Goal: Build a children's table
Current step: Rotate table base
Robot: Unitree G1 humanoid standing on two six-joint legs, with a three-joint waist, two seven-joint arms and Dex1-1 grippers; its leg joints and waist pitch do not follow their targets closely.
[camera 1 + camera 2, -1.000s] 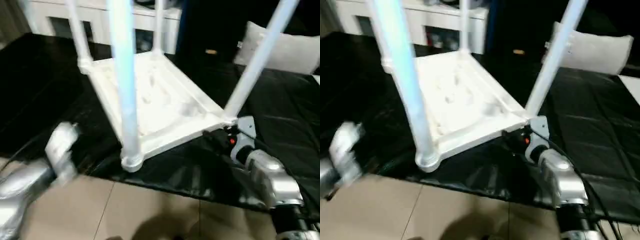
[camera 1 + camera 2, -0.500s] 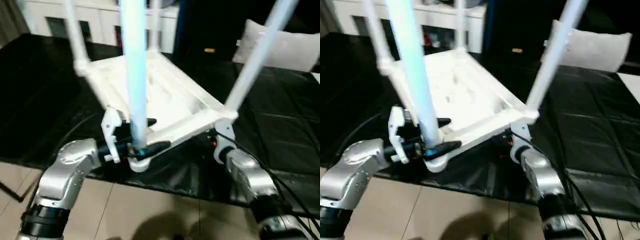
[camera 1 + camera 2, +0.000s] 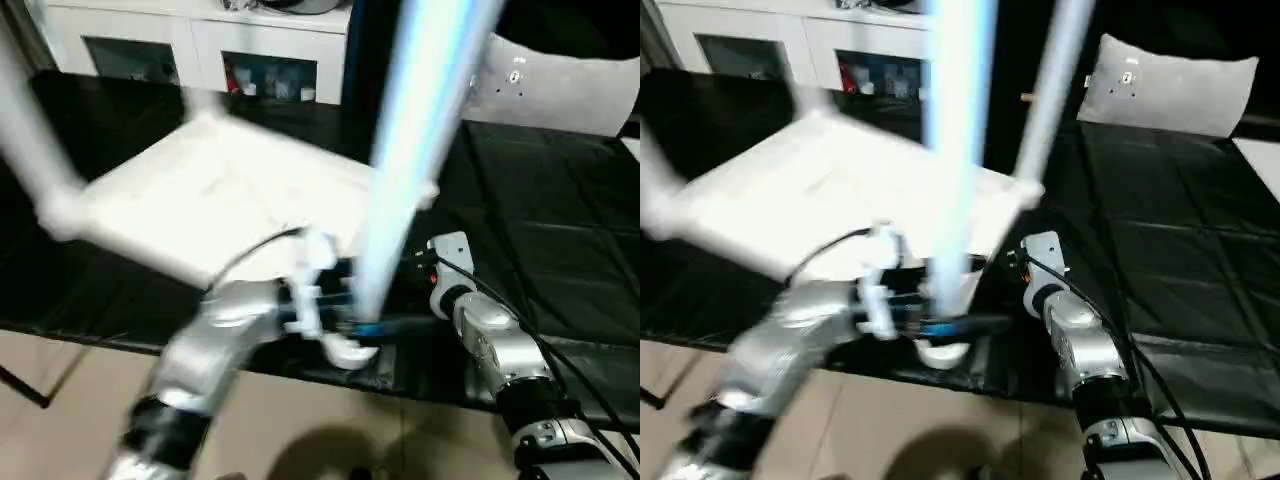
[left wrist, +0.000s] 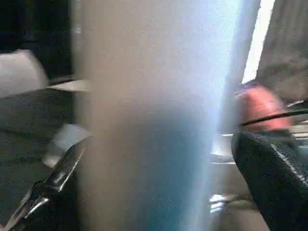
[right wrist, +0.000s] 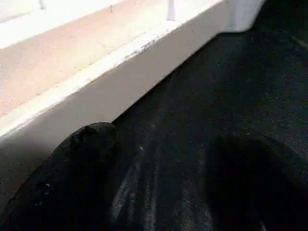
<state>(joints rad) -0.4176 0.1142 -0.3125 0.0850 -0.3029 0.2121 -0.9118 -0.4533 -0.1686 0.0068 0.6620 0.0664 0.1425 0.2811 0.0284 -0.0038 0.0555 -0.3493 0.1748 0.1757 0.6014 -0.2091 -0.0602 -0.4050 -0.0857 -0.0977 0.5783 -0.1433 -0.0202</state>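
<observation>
White plastic children's table sits upside down at the black mat's near edge, legs socketed. Left gripper, spread wide, straddles the nearest tapered leg; right gripper, open, holds nothing. Probably only flipping remains.

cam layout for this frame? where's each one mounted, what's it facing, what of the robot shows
Head stereo pair: looks forward and down at the upturned table top on black sheeting; both silver forearms show, with the left gripper around the near leg and the right gripper beside it.
Left wrist: looks along its fingers, which flank that same leg.
Right wrist: looks along its fingers at the table top's rim, also in the head views.
</observation>
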